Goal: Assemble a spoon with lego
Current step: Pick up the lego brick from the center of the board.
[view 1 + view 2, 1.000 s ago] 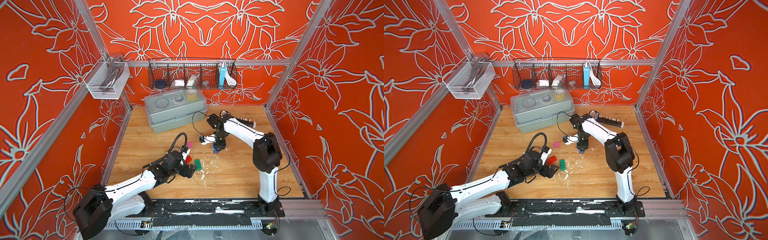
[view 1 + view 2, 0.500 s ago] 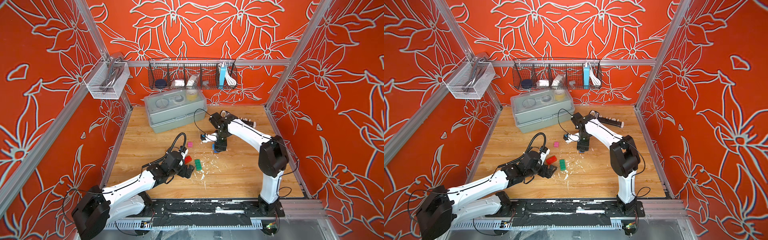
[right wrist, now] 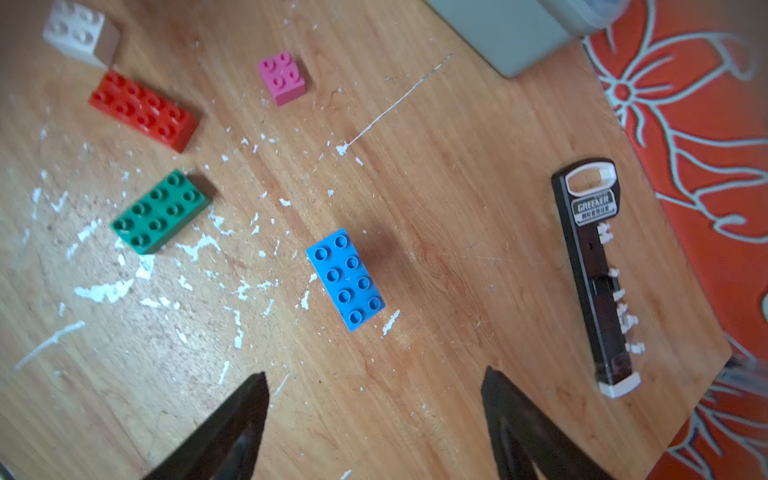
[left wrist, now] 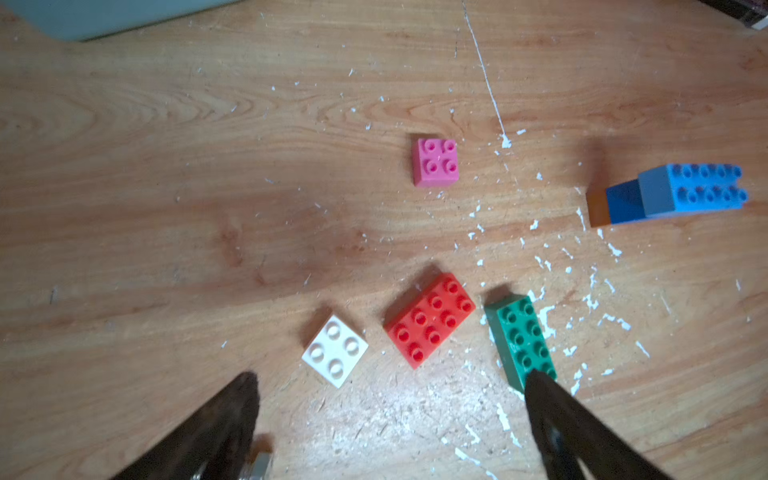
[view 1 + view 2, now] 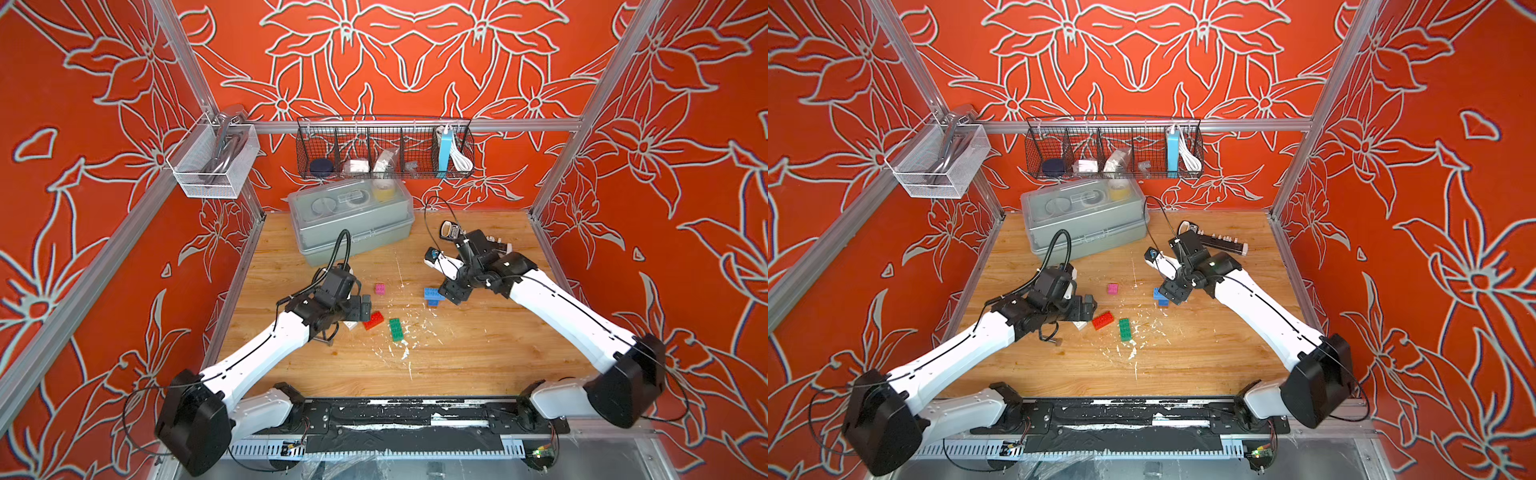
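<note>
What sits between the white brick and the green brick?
The red brick, studs up, lies between the white brick and the green brick; the left wrist view shows it.

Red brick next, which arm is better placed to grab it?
Left. The open left gripper hangs right beside the red brick; the open right gripper is by the blue stack, farther off.

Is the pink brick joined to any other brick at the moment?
No, the pink brick sits alone on the table, clear of the others.
</note>
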Robot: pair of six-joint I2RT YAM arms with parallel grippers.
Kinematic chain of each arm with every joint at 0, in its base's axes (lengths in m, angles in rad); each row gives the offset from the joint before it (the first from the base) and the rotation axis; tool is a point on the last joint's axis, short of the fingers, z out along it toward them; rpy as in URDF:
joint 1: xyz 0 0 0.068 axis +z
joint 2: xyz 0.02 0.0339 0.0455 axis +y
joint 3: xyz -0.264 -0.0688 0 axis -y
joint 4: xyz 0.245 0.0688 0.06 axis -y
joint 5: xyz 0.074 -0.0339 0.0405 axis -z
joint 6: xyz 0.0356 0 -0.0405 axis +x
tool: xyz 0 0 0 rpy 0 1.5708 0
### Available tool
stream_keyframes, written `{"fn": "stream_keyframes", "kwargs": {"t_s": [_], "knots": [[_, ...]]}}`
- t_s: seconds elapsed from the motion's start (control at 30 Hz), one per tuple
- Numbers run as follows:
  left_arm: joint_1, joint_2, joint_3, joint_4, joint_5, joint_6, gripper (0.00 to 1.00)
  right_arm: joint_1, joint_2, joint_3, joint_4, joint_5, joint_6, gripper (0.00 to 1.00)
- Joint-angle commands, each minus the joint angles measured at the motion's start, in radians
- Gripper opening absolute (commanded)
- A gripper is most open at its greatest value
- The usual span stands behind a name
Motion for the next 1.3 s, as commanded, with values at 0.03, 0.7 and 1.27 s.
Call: {"fn": "stream_keyframes", "kwargs": {"t_s": [0.03,0.7,1.27], "knots": [[0.004,0.192,0.149,-0.079,0.084,0.058,0.98,-0.011,-0.032,0.053,0.015,0.115,0.281,0.87],[-0.025,0.787,0.606,-0.149,-0.012,0.223,0.69,-0.209,0.034,0.046,-0.044,-0.047,0.38,0.86],[-0.025,0.878,0.671,-0.146,-0.045,0.224,0.41,-0.232,0.056,0.056,-0.044,-0.079,0.37,0.86]]}}
